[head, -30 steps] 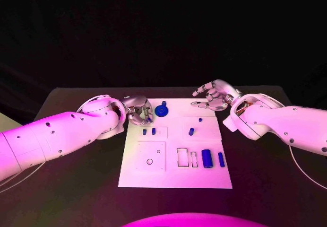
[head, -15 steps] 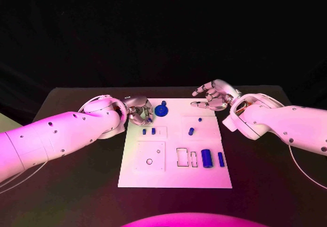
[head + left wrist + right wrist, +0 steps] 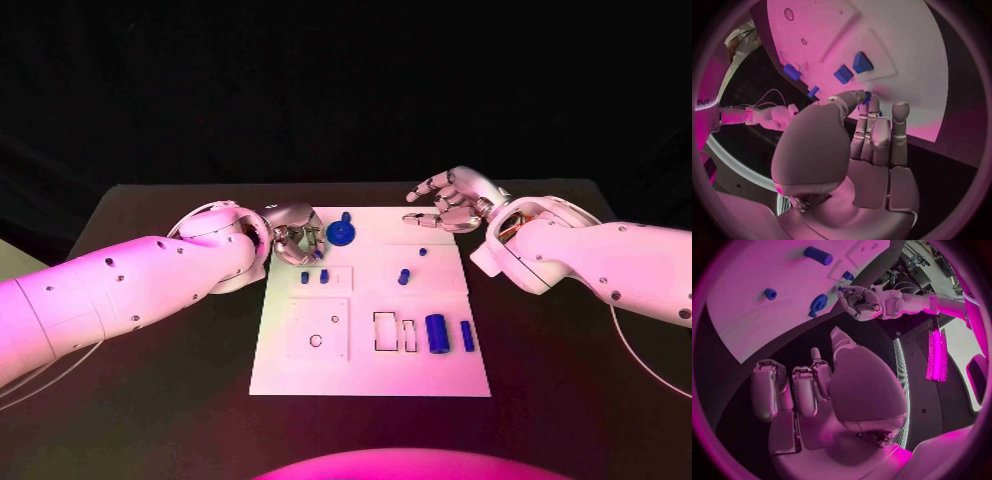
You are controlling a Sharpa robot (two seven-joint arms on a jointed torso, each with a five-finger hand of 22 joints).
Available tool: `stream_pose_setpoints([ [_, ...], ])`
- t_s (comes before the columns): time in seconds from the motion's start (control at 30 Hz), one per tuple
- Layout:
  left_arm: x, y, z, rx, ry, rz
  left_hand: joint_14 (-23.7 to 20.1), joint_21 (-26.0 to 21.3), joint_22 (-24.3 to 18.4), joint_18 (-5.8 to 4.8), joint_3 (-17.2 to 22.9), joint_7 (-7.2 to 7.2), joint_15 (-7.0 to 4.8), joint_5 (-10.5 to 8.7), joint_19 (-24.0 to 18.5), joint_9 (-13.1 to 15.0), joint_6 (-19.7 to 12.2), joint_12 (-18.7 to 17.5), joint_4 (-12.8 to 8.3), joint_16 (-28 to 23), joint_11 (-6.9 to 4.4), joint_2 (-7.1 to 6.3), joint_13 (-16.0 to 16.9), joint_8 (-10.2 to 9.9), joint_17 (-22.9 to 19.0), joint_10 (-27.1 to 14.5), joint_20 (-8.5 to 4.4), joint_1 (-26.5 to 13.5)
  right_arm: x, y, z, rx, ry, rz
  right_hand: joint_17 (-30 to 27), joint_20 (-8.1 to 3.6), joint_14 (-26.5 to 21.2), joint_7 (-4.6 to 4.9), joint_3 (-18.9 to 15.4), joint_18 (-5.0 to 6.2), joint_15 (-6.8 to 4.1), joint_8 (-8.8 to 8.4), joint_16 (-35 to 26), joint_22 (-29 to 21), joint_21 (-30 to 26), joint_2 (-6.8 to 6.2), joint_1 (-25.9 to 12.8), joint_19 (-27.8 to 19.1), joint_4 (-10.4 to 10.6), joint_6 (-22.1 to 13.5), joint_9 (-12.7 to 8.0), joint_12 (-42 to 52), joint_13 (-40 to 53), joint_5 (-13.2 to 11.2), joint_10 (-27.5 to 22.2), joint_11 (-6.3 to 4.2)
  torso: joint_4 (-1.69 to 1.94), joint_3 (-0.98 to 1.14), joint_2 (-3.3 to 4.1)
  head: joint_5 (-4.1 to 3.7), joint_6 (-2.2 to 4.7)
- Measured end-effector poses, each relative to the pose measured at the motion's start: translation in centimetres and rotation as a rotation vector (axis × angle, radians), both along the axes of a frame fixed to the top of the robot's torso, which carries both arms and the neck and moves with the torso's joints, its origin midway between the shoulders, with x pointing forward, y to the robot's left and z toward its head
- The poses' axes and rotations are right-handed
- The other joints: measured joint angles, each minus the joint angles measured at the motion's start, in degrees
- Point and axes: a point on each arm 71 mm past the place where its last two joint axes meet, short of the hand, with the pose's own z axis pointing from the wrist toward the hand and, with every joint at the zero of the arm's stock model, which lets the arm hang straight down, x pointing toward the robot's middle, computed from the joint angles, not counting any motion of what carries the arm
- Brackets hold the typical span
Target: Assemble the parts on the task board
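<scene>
Nothing has visibly moved: the left hand pinches a small blue part at the task board's far-left corner, the right hand hovers released, and several parts lie unassembled.

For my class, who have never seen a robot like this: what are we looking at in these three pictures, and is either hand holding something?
This is a two-armed robot at a black table. One picture looks down from its head; the two round ones come from cameras at each wrist. The white rectangular task board carries small blue parts, among them a blue round part and a blue cylinder. The silver left hand sits at the board's far left corner, fingertips beside a small blue part; whether it grips is unclear. The silver right hand hovers open, empty.
</scene>
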Motion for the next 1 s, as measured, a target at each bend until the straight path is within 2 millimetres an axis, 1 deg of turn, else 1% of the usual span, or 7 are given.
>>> stream_pose_setpoints([
  [0.07,0.01,0.00,-0.01,0.001,0.001,0.000,0.00,0.00,0.00,0.00,0.00,0.00,0.00,0.00,0.00,0.01,0.00,0.00,0.00,0.00,-0.18,0.00,0.01,0.00,0.03,0.19,0.00,0.00,0.00,0.00,-0.01,0.000,0.000,0.000,0.00,0.00,0.00,0.00,0.00,0.00,0.00,0.00,0.00,0.00,0.00,0.00,0.00,0.00,0.00,0.00,0.00,0.00,0.00,0.00,0.00,0.00,0.01,-0.01,-0.02,-0.01,-0.02],
  [0.57,0.24,-0.19,-0.08,0.016,0.016,-0.001,0.00,0.00,-0.49,0.00,-0.16,-0.01,0.00,-0.29,0.00,0.28,-0.20,-0.07,-0.16,0.00,-0.18,-0.07,0.26,-0.06,-0.09,0.19,0.00,-0.07,0.00,0.02,-0.02,0.000,0.000,0.001,-0.01,0.00,0.00,0.00,0.00,0.00,0.00,0.00,0.00,-0.01,0.00,0.00,0.00,0.00,0.00,0.00,0.00,0.00,0.00,0.00,0.00,0.00,0.01,0.01,-0.06,0.07,-0.05],
  [0.67,0.27,-0.25,-0.09,0.020,0.021,-0.002,0.00,-0.35,-0.84,0.01,0.08,-0.01,0.00,-0.29,-0.37,0.28,-0.20,-0.45,-0.71,0.00,-0.18,-0.07,0.40,-0.50,-0.48,0.19,-0.30,-0.07,0.00,0.03,-0.03,0.000,0.000,0.001,-0.01,0.00,0.00,0.00,0.00,0.00,0.00,0.00,0.00,-0.02,0.00,0.00,0.00,0.00,0.00,0.00,0.01,0.00,0.00,0.00,0.00,0.00,0.01,0.01,-0.06,0.07,-0.05],
  [0.73,0.29,-0.27,-0.10,0.023,0.023,-0.002,-0.22,-0.39,-1.04,0.01,0.08,-0.01,0.22,-0.29,-0.53,0.28,-0.20,-0.61,-0.71,0.00,-0.18,-0.06,0.46,-0.73,-0.77,0.18,-0.12,-0.08,0.00,0.03,-0.03,0.000,0.000,0.001,-0.01,0.00,0.00,0.00,0.00,0.00,0.00,0.00,0.00,-0.02,0.00,0.00,0.00,0.00,0.00,0.00,0.01,0.00,0.00,0.00,0.00,0.00,0.01,0.01,-0.06,0.07,-0.04],
  [0.87,0.30,-0.29,-0.13,0.025,0.025,-0.002,-0.22,-0.62,-1.20,0.01,0.08,-0.08,0.22,-0.29,-0.66,0.27,-0.31,-0.61,-0.71,0.00,-0.17,0.24,0.51,-0.87,-0.82,0.18,0.00,-0.38,0.00,0.03,-0.03,0.000,0.000,0.001,-0.02,0.00,0.00,0.00,0.00,0.00,0.00,0.00,0.00,-0.02,0.00,0.00,0.00,0.00,0.00,0.00,0.01,0.00,0.00,0.00,0.00,0.00,0.01,0.01,-0.06,0.07,-0.04],
  [1.0,0.29,-0.25,-0.17,0.025,0.025,-0.001,-0.22,-0.62,-1.24,0.01,0.08,0.19,0.22,-0.29,-0.84,0.27,-0.61,-0.63,-0.71,0.00,-0.17,0.31,0.67,-1.42,-0.77,0.18,-0.02,-0.46,0.00,0.03,-0.03,0.000,0.000,0.001,-0.02,0.00,0.00,0.00,0.00,0.00,0.00,0.00,0.00,-0.02,0.00,0.00,0.00,0.00,0.00,0.00,0.01,0.00,0.00,0.00,0.00,0.00,0.01,0.01,-0.07,0.07,-0.01],
])
